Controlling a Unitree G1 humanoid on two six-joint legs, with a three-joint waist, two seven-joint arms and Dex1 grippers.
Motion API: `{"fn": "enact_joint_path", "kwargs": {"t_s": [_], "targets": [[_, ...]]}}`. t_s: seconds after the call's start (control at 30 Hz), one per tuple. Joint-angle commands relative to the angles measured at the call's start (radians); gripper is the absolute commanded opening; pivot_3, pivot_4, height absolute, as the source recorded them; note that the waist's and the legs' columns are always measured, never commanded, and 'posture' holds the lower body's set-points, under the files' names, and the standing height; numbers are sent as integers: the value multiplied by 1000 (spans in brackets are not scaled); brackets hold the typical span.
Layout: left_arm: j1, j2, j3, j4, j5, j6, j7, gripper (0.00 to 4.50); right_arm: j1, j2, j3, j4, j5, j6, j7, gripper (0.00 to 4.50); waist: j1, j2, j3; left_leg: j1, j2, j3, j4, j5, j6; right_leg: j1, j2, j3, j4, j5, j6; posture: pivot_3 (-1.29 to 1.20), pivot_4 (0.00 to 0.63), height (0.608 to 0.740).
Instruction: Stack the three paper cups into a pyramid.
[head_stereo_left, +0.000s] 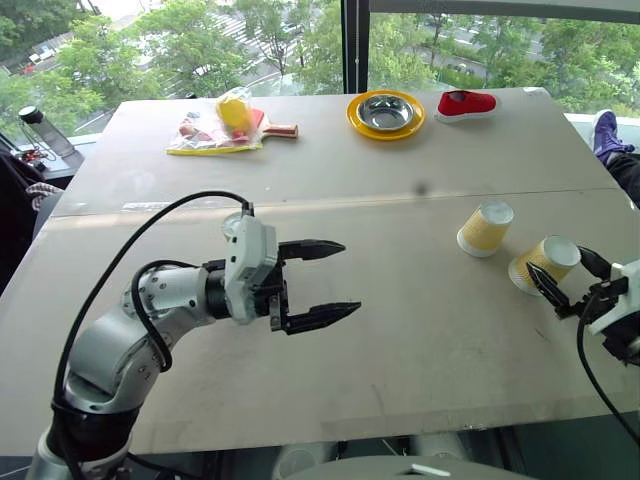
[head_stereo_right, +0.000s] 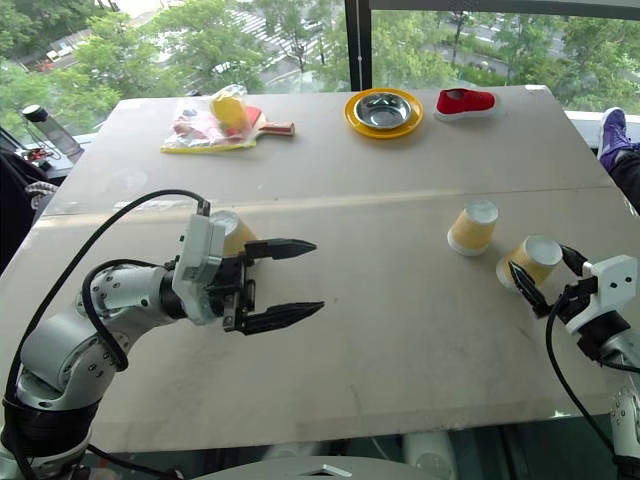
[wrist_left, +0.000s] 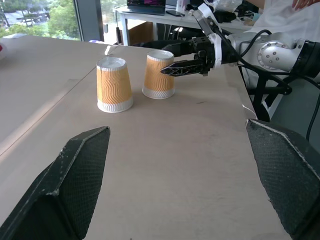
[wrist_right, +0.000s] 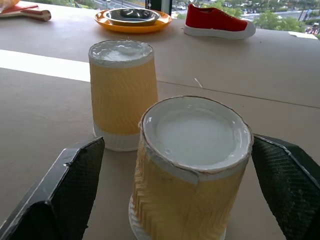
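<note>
1. Beige table (head_stereo_left: 400, 340) by tall windows; two upside-down paper cups (head_stereo_left: 485, 229) at about 3 o'clock, a third (head_stereo_right: 232, 232) behind the left gripper (head_stereo_left: 325, 283).
2. Left gripper gapes empty; right gripper (head_stereo_left: 567, 279) straddles the nearer cup (head_stereo_left: 543, 264), jaws wide, not yet squeezing.
3. Cups look light and crushable, so pinch gently mid-wall.

The middle of the pale grey table (head_stereo_left: 400, 330) lies bare. Near its right edge two upturned pale yellow ribbed paper cups (head_stereo_left: 485, 229) (head_stereo_left: 543, 263) stand just beside each other, a narrow gap between them. A yellow-rimmed steel dish (head_stereo_left: 386, 114), a red shoe (head_stereo_left: 466, 104) and a clear bag of toys (head_stereo_left: 215, 130) line the far edge.
</note>
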Motion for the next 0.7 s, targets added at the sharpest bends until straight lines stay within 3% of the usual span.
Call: {"fn": "enact_joint_path", "kwargs": {"t_s": [0.03,0.07,0.17,0.27,0.47,0.6,0.7], "targets": [[-9,11,20,-41,-26,3,-1,4456,-19,-10,-22,13,15,-14,20,4500,0,0,0,0,0,0,0,0,0,0,0,0,0,0,0,0,150,740],[-8,11,22,-42,-27,4,2,4456,-24,-8,-25,18,21,-13,23,4500,-1,0,0,0,0,0,0,0,0,0,0,0,0,0,0,0,150,740],[-6,7,27,-48,-31,4,11,4500,-33,-4,-34,28,41,-3,26,3702,-1,0,0,0,0,0,0,0,0,0,0,0,0,0,0,0,150,740],[5,7,33,-56,-36,4,20,4500,-27,-8,-20,36,25,-22,42,2330,0,0,0,0,0,0,0,0,0,0,0,0,0,0,0,0,150,740],[148,11,97,-77,-23,-25,25,4500,32,-3,32,-70,34,-38,109,2330,-3,0,0,0,0,0,-1,0,0,-1,0,1,0,0,0,0,150,740],[239,17,166,-79,-12,-43,30,4500,88,-65,129,-194,50,49,195,2330,-1,0,0,0,0,0,0,0,0,0,0,0,-1,0,0,0,150,740],[264,-6,232,-50,-11,-52,81,4500,5,-67,230,-253,55,120,180,2330,-3,-1,-1,1,1,0,0,0,0,0,0,0,0,0,0,0,150,740]]}}
